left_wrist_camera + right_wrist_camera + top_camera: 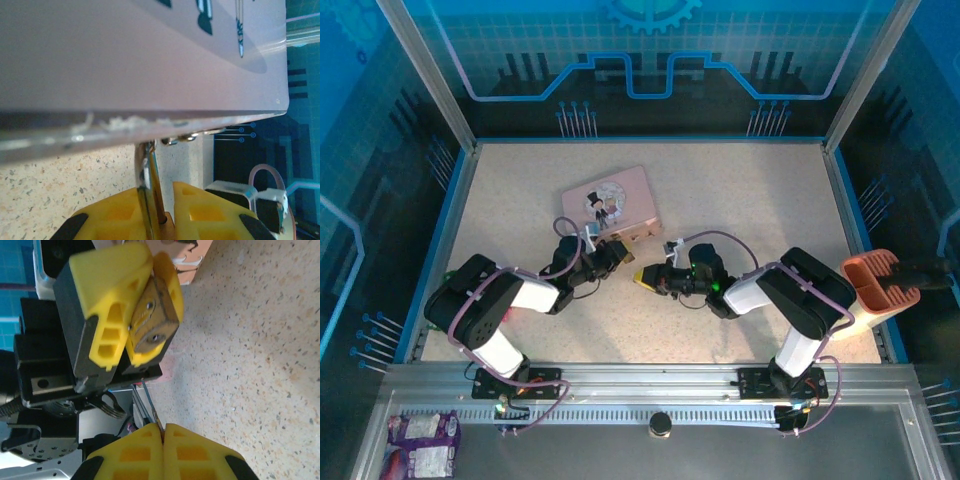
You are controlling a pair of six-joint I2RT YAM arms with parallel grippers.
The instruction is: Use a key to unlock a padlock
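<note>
Padlock [155, 320] clamped in my left jaws, just beside pink tin [610, 205] near edge. Key [150, 407] pinched in my right jaws, short of padlock (not inserted). Remaining: align, insert, turn.

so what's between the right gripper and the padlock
The key, pinched in the right gripper and pointing toward the padlock, in the right wrist view.

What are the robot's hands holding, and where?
The left gripper grips the padlock by its brass body; right gripper pinches the key by one end.
</note>
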